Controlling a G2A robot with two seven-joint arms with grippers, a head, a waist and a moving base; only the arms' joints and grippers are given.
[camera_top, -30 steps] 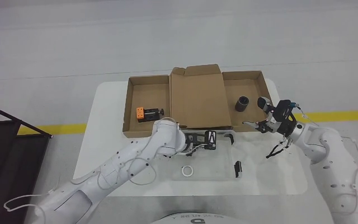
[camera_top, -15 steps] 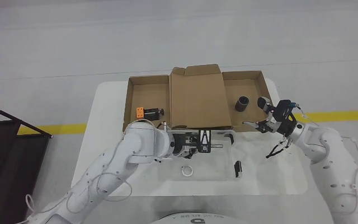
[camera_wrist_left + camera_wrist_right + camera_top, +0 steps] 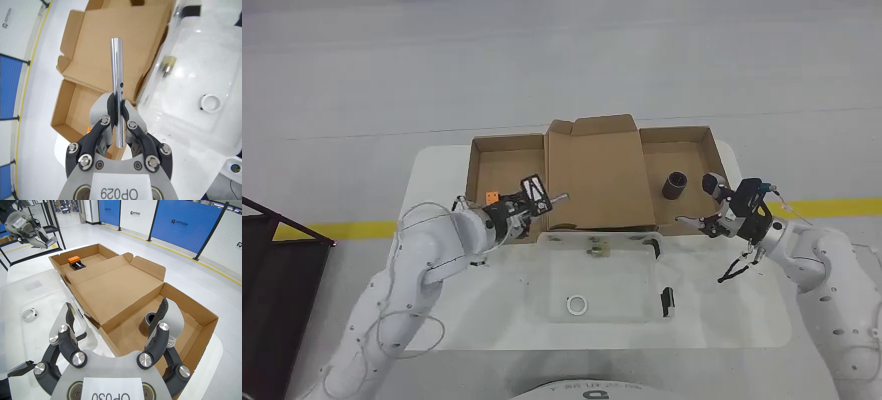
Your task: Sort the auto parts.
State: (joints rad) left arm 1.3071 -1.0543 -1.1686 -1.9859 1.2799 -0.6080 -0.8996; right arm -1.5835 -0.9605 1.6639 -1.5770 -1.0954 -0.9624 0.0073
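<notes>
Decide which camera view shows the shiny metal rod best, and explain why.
The left wrist view: the metal rod runs down the picture's middle, its small holes visible, clamped in the left gripper. In the top view the rod is tiny; in the right wrist view its end shows, far off.

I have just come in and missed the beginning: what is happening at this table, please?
A two-armed robot is sorting parts between a clear tray and a cardboard box. Its left arm holds a metal rod in shut jaws above the box's left part, where an orange block already lies. The right arm hovers with open jaws near the right compartment, which contains a dark cylinder. A ring and a small bolt lie in the tray.
</notes>
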